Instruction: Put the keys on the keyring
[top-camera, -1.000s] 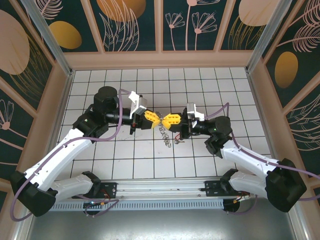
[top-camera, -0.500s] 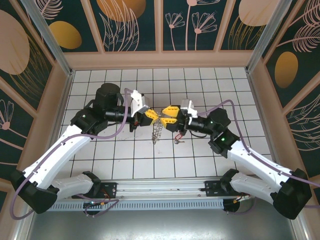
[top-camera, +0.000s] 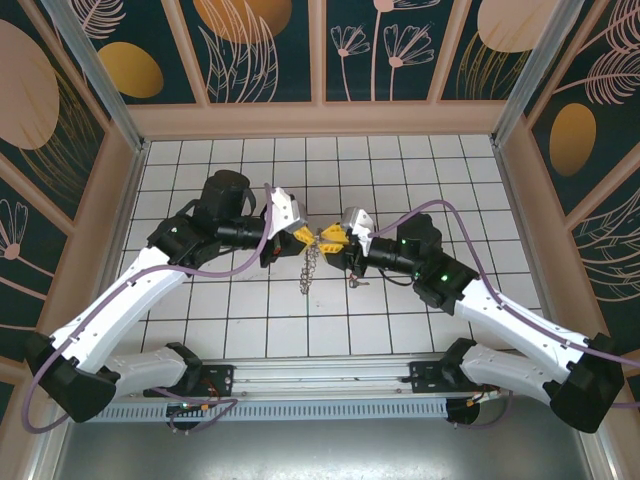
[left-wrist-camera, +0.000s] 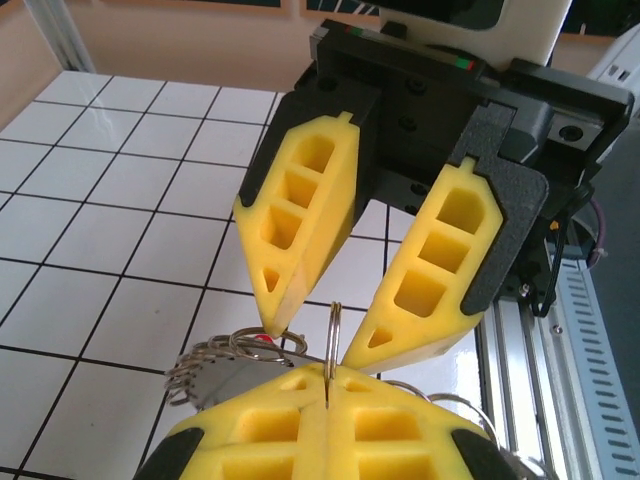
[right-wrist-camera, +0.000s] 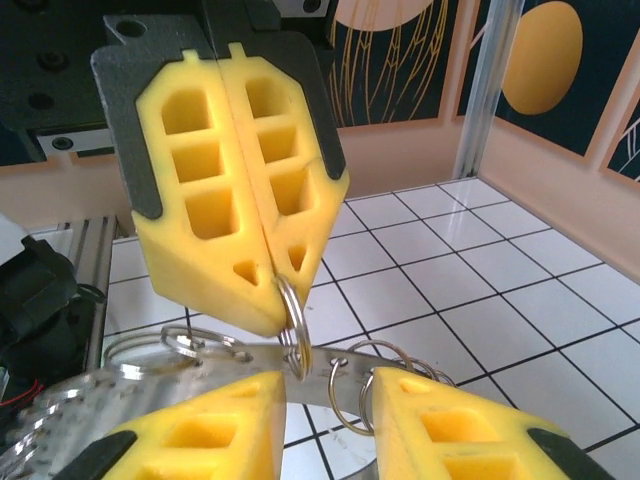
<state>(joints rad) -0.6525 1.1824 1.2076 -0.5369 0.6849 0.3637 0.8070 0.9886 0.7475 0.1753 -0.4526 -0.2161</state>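
My left gripper (top-camera: 303, 236) is shut on one small split ring (left-wrist-camera: 333, 335) of the keyring (top-camera: 311, 266). The keyring is a flat grey metal band (right-wrist-camera: 215, 372) fringed with several wire rings, and it hangs above the tiles. My right gripper (top-camera: 328, 238) faces the left one tip to tip. It is open, with its yellow fingers (left-wrist-camera: 300, 230) on either side of that pinched ring (right-wrist-camera: 296, 328). Nothing is clamped between them. The keys (top-camera: 357, 283), small and grey, lie on the floor just right of the hanging keyring.
White tiled floor (top-camera: 250, 320) spreads around both arms, enclosed by wooden walls (top-camera: 320, 118). A metal rail (top-camera: 320, 378) runs along the near edge between the arm bases.
My right gripper went from shut to open and moved left, up to the left gripper's tips. The left gripper stayed shut on the ring, and the keyring shifted slightly left.
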